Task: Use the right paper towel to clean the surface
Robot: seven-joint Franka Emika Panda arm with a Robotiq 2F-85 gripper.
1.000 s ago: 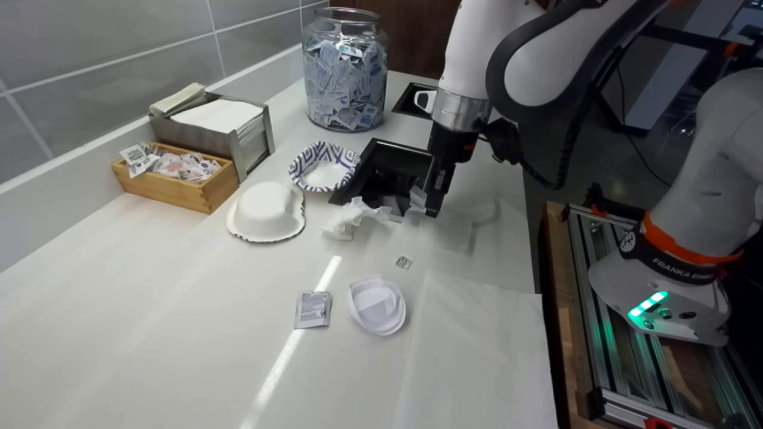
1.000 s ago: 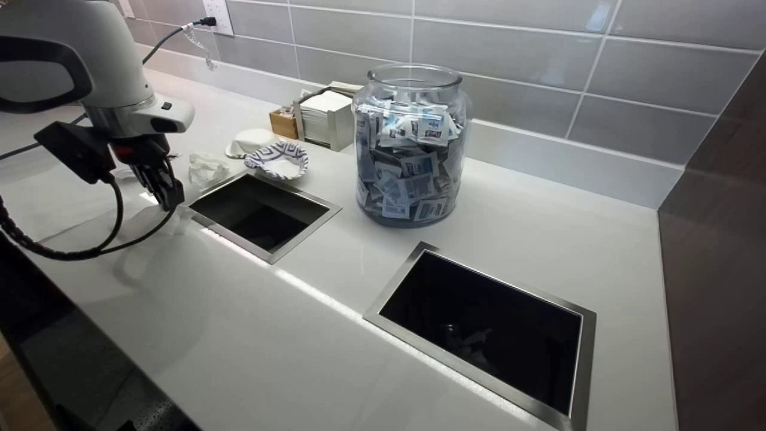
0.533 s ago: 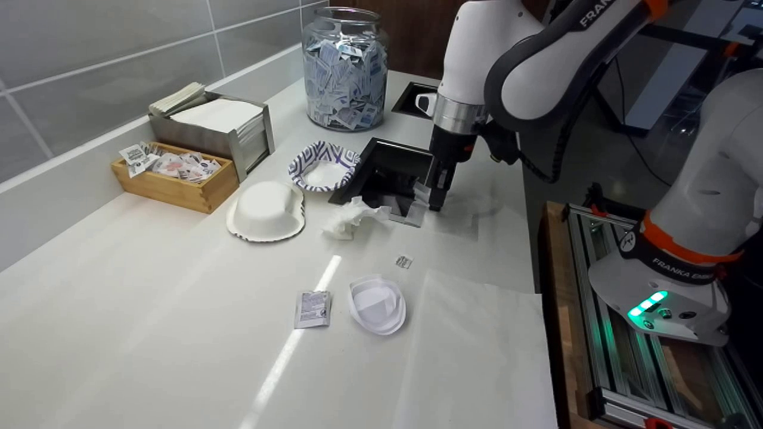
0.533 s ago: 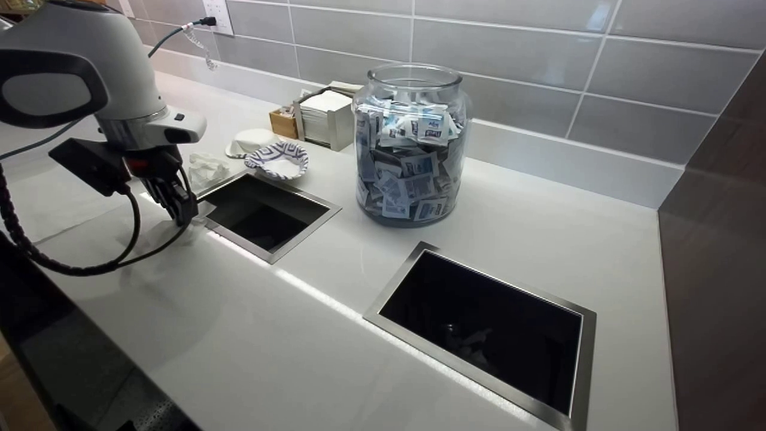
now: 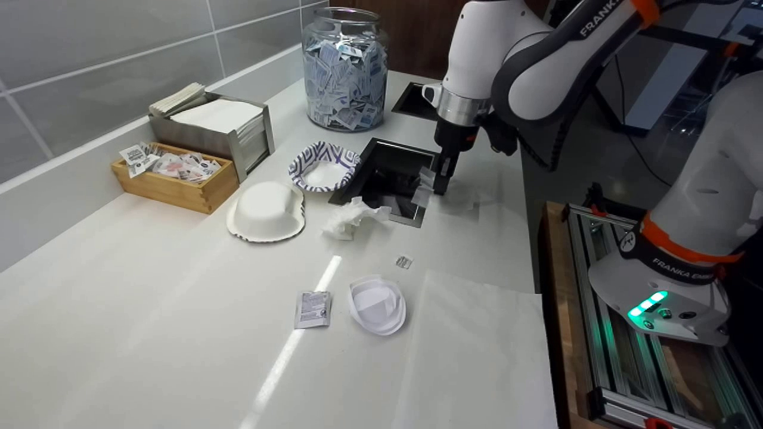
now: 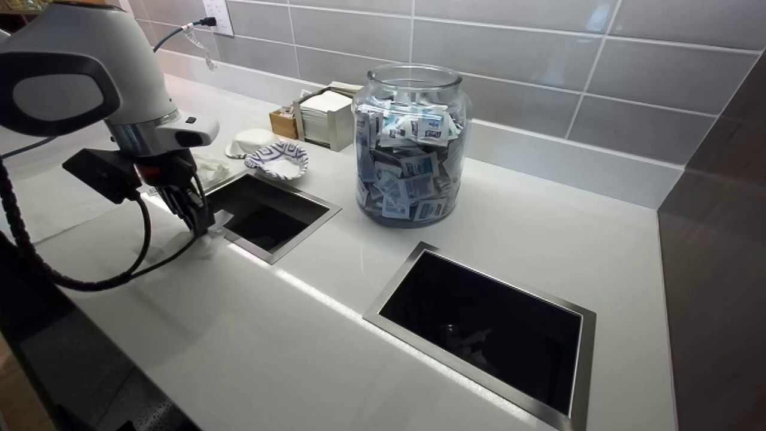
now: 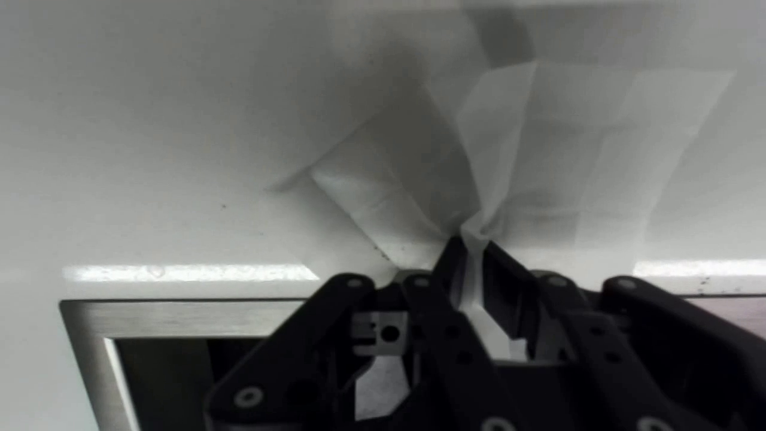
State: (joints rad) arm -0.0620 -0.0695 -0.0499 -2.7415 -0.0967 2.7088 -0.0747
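My gripper (image 7: 473, 244) is shut on a thin white paper towel (image 7: 574, 161), pinched between the fingertips and spread out over the counter. In an exterior view the gripper (image 5: 440, 192) is low at the counter beside the near square opening, with a towel flap (image 5: 424, 186) at its side. The gripper (image 6: 205, 230) and towel (image 6: 221, 219) also show in an exterior view. A second, crumpled paper towel (image 5: 351, 218) lies at the opening's corner, apart from the gripper. The white counter surface (image 7: 149, 155) has a few small dark specks in the wrist view.
The near opening has a metal rim (image 6: 299, 242); a farther one has a similar rim (image 6: 467, 369). A packet jar (image 6: 413, 161), patterned bowl (image 5: 325, 170), upturned bowl (image 5: 266, 211), napkin holder (image 5: 250, 143), wooden box (image 5: 173, 187), packet (image 5: 313, 310) and white cup-like item (image 5: 377, 305) stand around.
My gripper has moved along the opening's edge toward the counter's far end, dragging the paper towel with it. The crumpled towel and the other objects have stayed in place.
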